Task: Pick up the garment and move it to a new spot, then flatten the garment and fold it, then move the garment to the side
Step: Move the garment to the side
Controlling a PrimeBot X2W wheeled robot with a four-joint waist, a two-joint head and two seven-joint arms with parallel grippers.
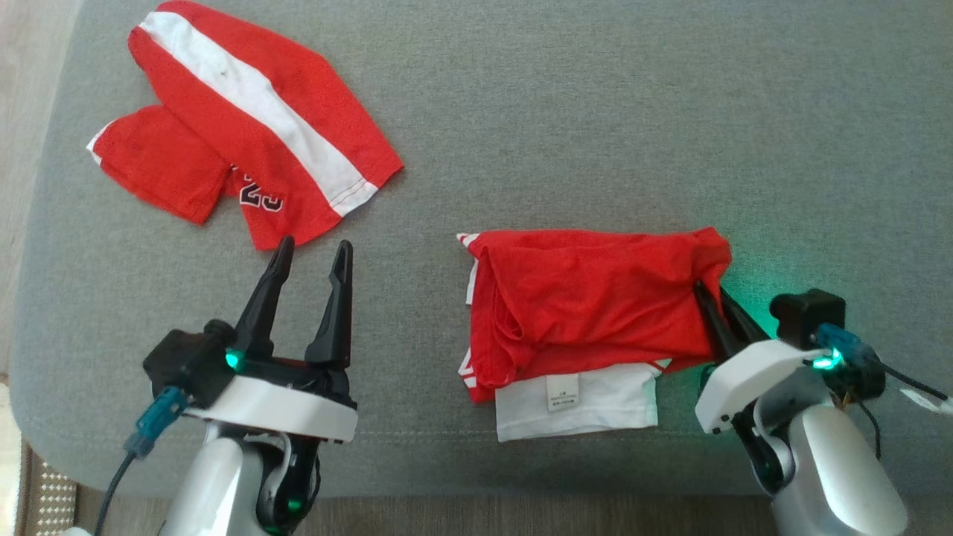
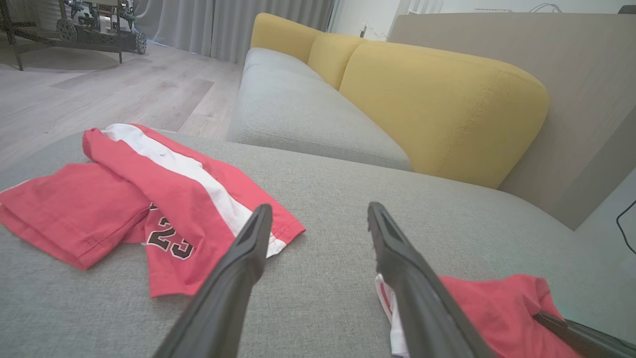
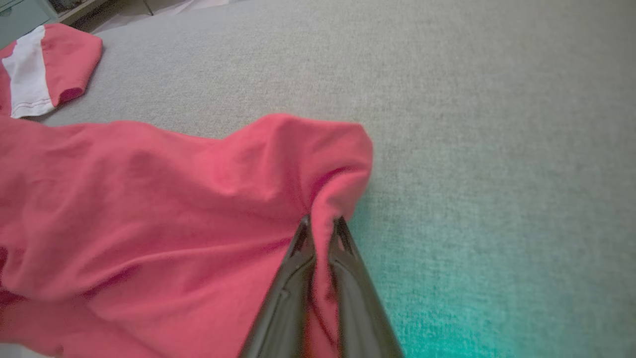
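The right arm comes up from the lower right of the head view, its pale forearm angled toward the middle of the frame and its wrist tilted so the dark fingers point up and to the left. The right gripper (image 1: pixel 712 295) is clenched on the right-hand edge of the garment (image 1: pixel 595 298). In the right wrist view, the right gripper (image 3: pixel 322 222) has its two fingers nearly together, with a raised ridge of red cloth pinched between the tips. The garment (image 3: pixel 174 209) spreads from that pinch across the left half of that frame. It lies as a folded red bundle in the centre of the head view, with a white layer bearing a small label showing along its lower edge and striped trim at its left side. It rests on the grey cushion (image 1: pixel 595 112). The left arm rises from the lower left of the head view, fingers pointing up the frame. The left gripper (image 1: pixel 314 246) is spread wide and holds nothing, hovering above the cushion, well apart from the garment to its right. Just above its fingertips lie the red shorts (image 1: pixel 253 126) with a white stripe and a number, in the upper left. In the left wrist view the shorts (image 2: pixel 149 199) lie to the left of the splayed fingers.
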